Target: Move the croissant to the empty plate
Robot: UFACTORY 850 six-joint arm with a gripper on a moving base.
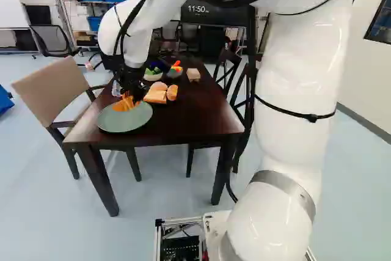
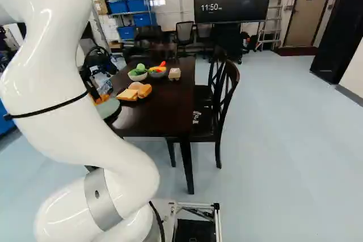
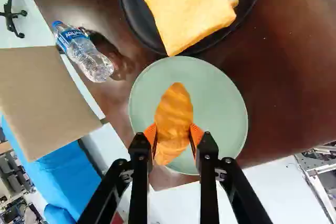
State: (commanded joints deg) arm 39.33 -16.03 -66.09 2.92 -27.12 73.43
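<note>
Presently, the fingers (image 1: 138, 92) grip the croissant (image 3: 173, 114) from both sides above the green plate (image 3: 220, 98); clearance uncertain. Black plate (image 3: 130, 14) with bread (image 3: 189, 9) lies ahead.

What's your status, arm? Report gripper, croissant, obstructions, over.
Gripper shut on croissant. Croissant on or just above green plate, can't tell which. No other food seen there; black plate alongside, seemingly not in the way.

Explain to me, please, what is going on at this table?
A robot arm is holding the croissant in its gripper, over the green plate. I cannot tell if the croissant touches this plate. Beside it, a black plate carries a slice of bread, and a water bottle is nearby.
</note>
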